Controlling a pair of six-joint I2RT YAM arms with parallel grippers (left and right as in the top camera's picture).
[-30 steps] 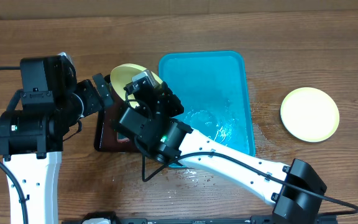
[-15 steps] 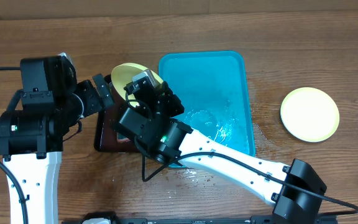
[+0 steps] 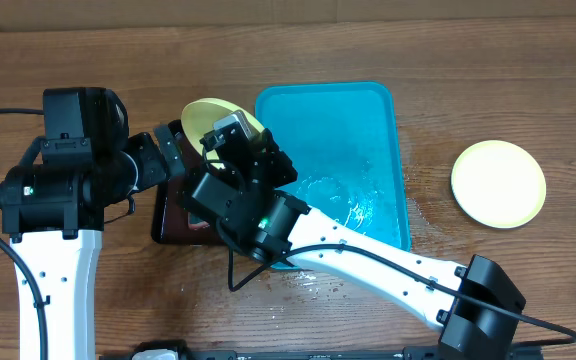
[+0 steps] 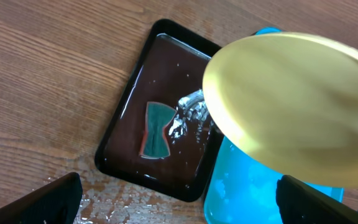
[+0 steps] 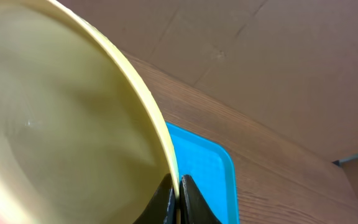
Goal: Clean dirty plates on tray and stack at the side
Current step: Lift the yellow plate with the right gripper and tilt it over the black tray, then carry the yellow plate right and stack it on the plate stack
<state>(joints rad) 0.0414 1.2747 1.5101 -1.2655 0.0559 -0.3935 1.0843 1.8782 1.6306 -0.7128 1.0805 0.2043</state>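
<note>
Plate (image 5: 73, 124), pale and round, is pinched at its rim between the pressed-together fingers of the right gripper (image 5: 178, 198) and held tilted on edge. Beside it the left gripper (image 4: 182, 202) hangs with its fingers spread wide, holding nothing. Below lies the dark tray (image 4: 160, 74), wet, with a green sponge (image 4: 156, 130) inside. Touching that tray's side is the turquoise tray (image 3: 328, 130), glinting with water. Farthest right, another plate (image 3: 498, 183) rests flat on the table (image 3: 468, 60), well apart.
</note>
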